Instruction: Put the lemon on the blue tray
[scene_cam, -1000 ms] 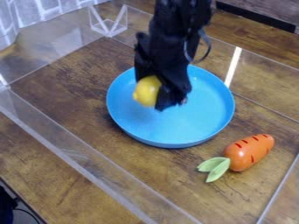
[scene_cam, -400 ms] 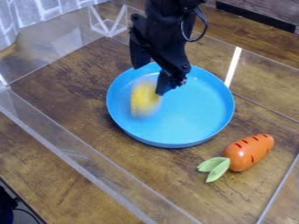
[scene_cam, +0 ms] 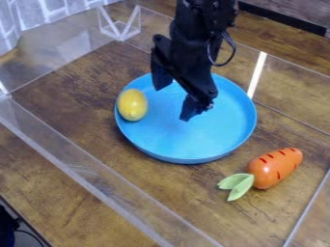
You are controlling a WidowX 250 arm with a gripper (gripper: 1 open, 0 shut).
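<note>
The lemon, small, yellow and oval, lies free at the left rim of the blue tray, a big round shallow dish in the middle of the wooden table. My black gripper hangs over the tray's left half, pointing steeply down. It is open, with nothing between its fingers. The lemon lies just left of the gripper, apart from it.
An orange carrot with green leaves lies on the table to the tray's lower right. Clear plastic walls fence the work area on the left and front. A clear plastic piece stands at the back left.
The gripper, which held the lemon over the tray, has opened. The lemon has dropped and rolled left to the tray's rim.
</note>
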